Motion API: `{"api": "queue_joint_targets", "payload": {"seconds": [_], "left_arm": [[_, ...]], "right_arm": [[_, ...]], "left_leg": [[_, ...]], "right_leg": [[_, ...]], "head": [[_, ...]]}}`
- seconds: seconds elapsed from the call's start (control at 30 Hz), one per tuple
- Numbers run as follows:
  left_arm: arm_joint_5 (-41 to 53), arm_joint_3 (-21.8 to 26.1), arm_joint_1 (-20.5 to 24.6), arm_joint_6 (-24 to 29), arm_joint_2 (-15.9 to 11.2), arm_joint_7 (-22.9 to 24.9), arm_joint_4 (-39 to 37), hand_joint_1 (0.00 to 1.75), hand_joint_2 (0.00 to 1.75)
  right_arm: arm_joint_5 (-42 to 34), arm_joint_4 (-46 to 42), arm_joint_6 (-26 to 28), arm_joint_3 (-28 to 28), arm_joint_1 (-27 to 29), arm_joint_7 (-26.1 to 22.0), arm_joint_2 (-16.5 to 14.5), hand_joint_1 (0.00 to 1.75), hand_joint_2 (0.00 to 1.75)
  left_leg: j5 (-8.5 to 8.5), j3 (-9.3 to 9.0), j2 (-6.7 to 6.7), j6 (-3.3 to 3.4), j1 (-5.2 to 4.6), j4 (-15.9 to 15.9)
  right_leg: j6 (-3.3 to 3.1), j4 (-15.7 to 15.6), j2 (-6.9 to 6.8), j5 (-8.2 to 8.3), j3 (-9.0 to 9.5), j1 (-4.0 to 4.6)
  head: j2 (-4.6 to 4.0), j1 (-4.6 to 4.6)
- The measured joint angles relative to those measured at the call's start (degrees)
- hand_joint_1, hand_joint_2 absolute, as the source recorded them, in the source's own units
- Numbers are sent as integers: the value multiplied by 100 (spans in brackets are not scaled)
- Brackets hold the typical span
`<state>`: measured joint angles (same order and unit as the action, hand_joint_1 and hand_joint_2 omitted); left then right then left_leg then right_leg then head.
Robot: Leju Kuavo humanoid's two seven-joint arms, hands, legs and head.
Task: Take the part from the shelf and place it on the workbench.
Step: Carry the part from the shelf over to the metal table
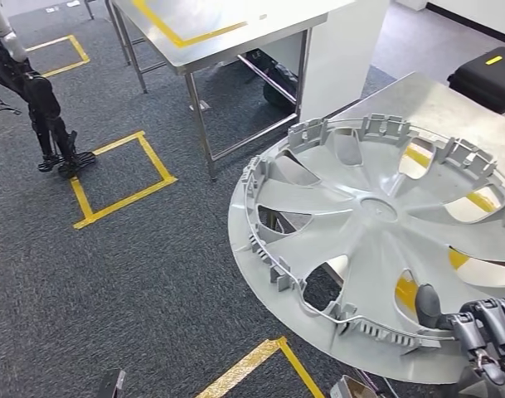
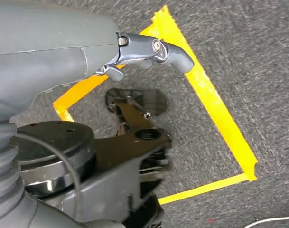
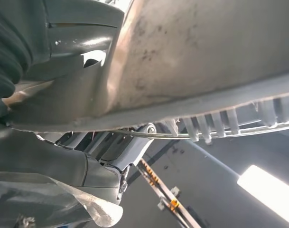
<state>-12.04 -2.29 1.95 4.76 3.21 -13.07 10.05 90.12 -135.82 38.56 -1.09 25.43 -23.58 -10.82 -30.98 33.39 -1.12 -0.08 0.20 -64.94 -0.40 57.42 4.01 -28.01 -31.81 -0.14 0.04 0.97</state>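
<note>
The part is a large grey wheel cover [image 1: 375, 215], inner side up, with ribs and clips around its rim. My right hand [image 1: 481, 327] grips its near rim at the lower right of the head view, thumb on top. The cover hangs tilted, partly over a metal workbench [image 1: 419, 99] with yellow tape and partly over the carpet. Up close in the right wrist view, the cover's rim [image 3: 207, 71] lies across my right hand [image 3: 64, 166]. My left hand [image 2: 153, 50] hangs over the floor with its fingers stretched out, holding nothing.
A second steel table [image 1: 237, 33] stands farther back, its legs on grey carpet marked with yellow tape squares [image 1: 121, 178]. Another robot's dark legs [image 1: 43, 108] stand at the far left. A black case [image 1: 490, 75] sits behind the workbench.
</note>
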Motion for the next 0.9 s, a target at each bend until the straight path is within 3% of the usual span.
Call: {"api": "queue_joint_targets", "payload": {"seconds": [0.03, 0.1, 0.17, 0.23, 0.3, 0.37, 0.4, 0.43, 0.5, 0.57, 0.6, 0.67, 0.73, 0.8, 0.87, 0.9], "left_arm": [[0, 1, -2, 0, -4, 0, 0, 0, 175], [1, 1, 1, 0, -11, 1, 0, 0, 175], [1, 0, 12, 0, -5, 2, 0, 0, 175], [1, 4, 19, 0, -1, 0, 0, 0, 175], [5, 11, 13, -2, -3, -2, 0, 0, 175], [20, 17, -3, -8, -1, -2, 0, 0, 175], [32, 20, -5, -11, 0, -2, 0, 0, 175], [46, 22, -3, -13, 2, -2, 0, 0, 175], [62, 28, 9, -13, 6, 0, 0, 0, 175], [34, 45, 15, -14, 5, 9, 0, 0, 175], [2, 56, 17, -18, 4, 20, 0, 0, 175], [-83, 86, 25, -37, 7, 44, 0, 0, 175], [-139, 122, 35, -61, 13, 56, 0, 0, 175], [-161, 152, 29, -74, 16, 67, 0, 0, 175], [-162, 181, 2, -81, 22, 84, 0, 0, 175], [-146, 192, -9, -84, 26, 89, 0, 0, 175]], "right_arm": [[0, -1, 0, 0, -4, 1, 0, 175, 175], [1, -2, 0, -1, -5, 2, 0, 175, 175], [2, -4, 0, -2, 6, 1, 0, 175, 175], [1, -10, 0, -2, 14, 0, 0, 175, 175], [-1, -15, 0, -2, -1, 0, 0, 175, 175], [-1, -14, 0, -2, -13, -1, 0, 175, 175], [-1, -13, 0, -3, -11, -1, 0, 175, 175], [-1, -11, 0, -3, -9, -3, 0, 175, 175], [-1, -12, 0, -4, -8, -12, 0, 175, 175], [-2, -15, 0, -4, -17, -22, 0, 175, 175], [-3, -16, 0, -5, -18, -24, 0, 175, 175], [-4, -17, 0, -13, -7, -26, 0, 175, 175], [-1, -24, 0, -26, 19, -27, -6, 175, 175], [-1, -32, 0, -37, 33, -31, -19, 175, 175], [0, -33, 0, -53, 48, -34, -28, 175, 175], [1, -33, 0, -63, 61, -37, -30, 175, 175]], "left_leg": [[146, -155, -132, 26, 5, 362], [208, -286, -305, 57, 1, 703], [220, -289, -233, 85, 1, 771], [266, -311, -108, 141, 20, 849], [289, -322, 38, 179, 24, 890], [285, -315, 187, 188, 19, 887], [280, -315, 259, 186, 20, 885], [273, -317, 326, 177, 23, 880], [245, -330, 435, 137, 27, 855], [201, -332, 514, 70, 2, 804], [188, -333, 552, 43, -14, 786], [173, -342, 623, 0, -14, 770], [55, -315, 511, -56, 15, 657], [-288, -84, 279, -94, 36, 99], [-629, 278, 193, -92, 38, -708], [-663, 387, 189, -82, 36, -932]], "right_leg": [[10, 13, 59, 3, -13, 0], [60, 27, 166, 28, -74, -19], [136, 17, 251, 56, -134, -37], [197, 156, 67, -59, -235, -28], [245, 740, -240, -395, -519, -26], [294, 1462, -344, -683, -857, -48], [317, 1610, -360, -691, -922, -61], [337, 1519, -385, -587, -867, -75], [365, 780, -531, -227, -471, -97], [329, 147, -688, -48, -110, -80], [294, 38, -718, -49, -48, -66], [212, 42, -625, -51, -61, -51], [145, 37, -536, -36, -69, -61], [87, 30, -446, -23, -67, -70], [59, 33, -330, -20, -68, -57], [55, 35, -265, -18, -66, -49]], "head": [[0, 2], [0, -3], [0, -11], [0, 5], [0, 27], [0, 33], [0, 33], [0, 33], [0, 33], [0, 35], [0, 33], [0, 28], [0, 22], [0, 9], [0, 5], [0, 5]]}}
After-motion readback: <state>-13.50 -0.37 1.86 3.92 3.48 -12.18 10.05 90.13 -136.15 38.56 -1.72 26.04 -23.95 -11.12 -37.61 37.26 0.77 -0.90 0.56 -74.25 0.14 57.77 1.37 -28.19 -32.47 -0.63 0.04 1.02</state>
